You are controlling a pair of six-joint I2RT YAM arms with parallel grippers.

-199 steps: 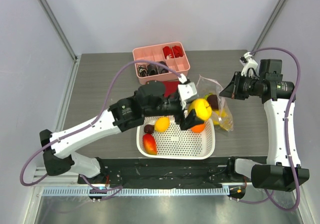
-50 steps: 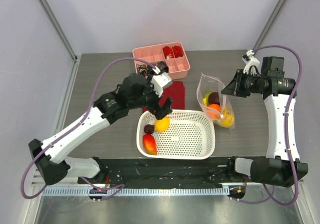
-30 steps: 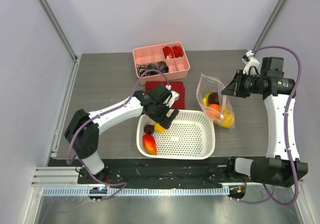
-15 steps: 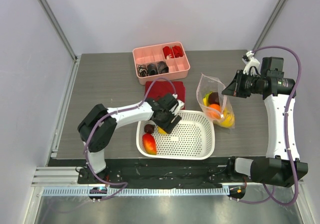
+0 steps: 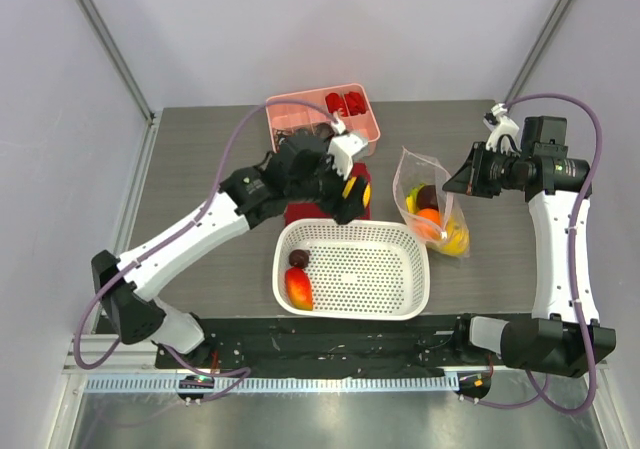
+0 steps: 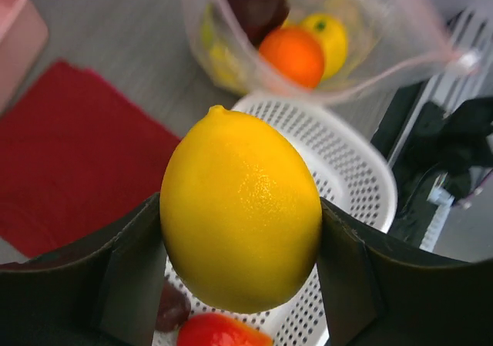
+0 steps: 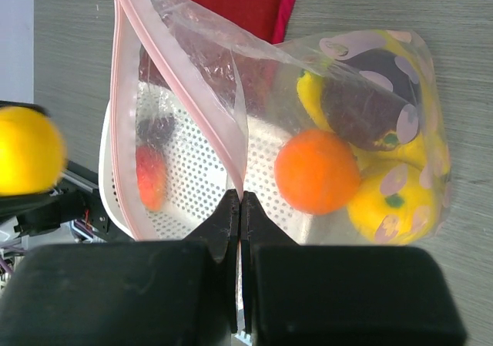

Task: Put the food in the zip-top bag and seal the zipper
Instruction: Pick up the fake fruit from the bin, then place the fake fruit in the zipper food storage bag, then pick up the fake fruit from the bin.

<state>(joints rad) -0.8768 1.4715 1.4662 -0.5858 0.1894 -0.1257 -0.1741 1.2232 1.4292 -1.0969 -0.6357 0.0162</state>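
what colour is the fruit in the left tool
Yellow; the lemon shows best in the left wrist view.

Left arm [image 5: 190, 237] reaching forward, left fingers [image 6: 131, 284] clamped on lemon [image 6: 240, 207], right arm [image 5: 560, 259] upright, right fingers [image 7: 223, 230] pinched on zip-top bag [image 7: 192, 45]

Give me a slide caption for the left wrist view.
Left gripper holds a yellow lemon, with the white basket and the fruit-filled zip-top bag beyond.

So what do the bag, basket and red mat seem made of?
Zip-top bag: thin clear glossy plastic film, wrinkled, orange visible through it. Basket: white rigid-looking plastic, perforated all over. Red mat: matte, probably cloth or felt; weave not discernible.
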